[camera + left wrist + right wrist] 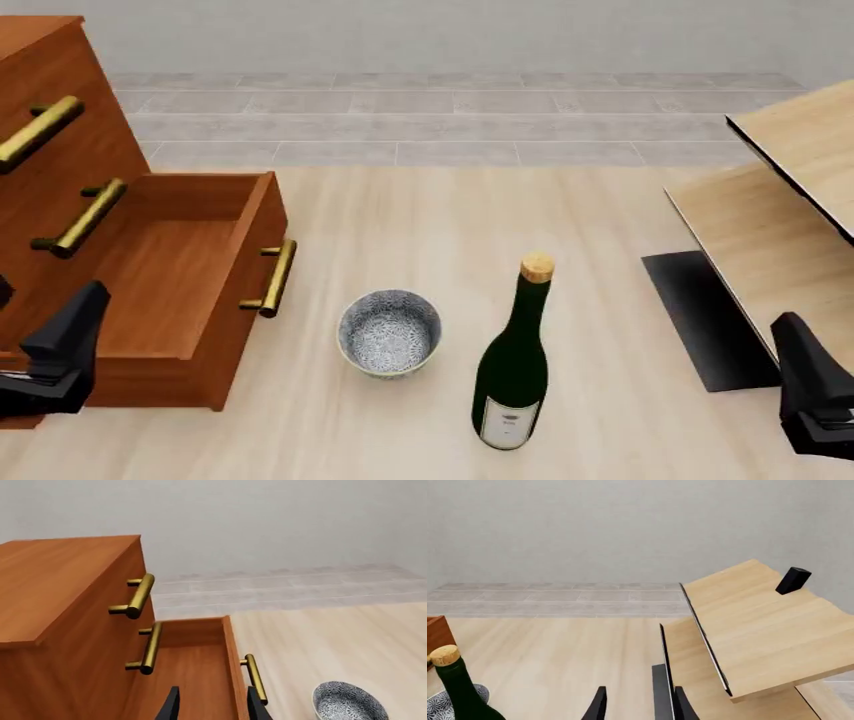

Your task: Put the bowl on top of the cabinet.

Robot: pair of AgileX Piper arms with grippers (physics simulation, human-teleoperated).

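Observation:
The bowl (388, 333), white with blue-grey speckles, stands upright on the wooden floor, just right of the cabinet's open bottom drawer (174, 270); it also shows in the left wrist view (349, 702). The cabinet (54, 110) is reddish-brown with brass bar handles and fills the left side; its flat top (47, 580) is bare. My left gripper (213, 707) is open and empty, hovering over the open drawer, left of the bowl. My right gripper (640, 707) is open and empty at the far right, well away from the bowl.
A dark green corked bottle (514, 360) stands upright just right of the bowl. Pale slanted wooden furniture (787, 200) with a dark base (701, 320) takes up the right side. A small black block (792, 580) sits on its top board.

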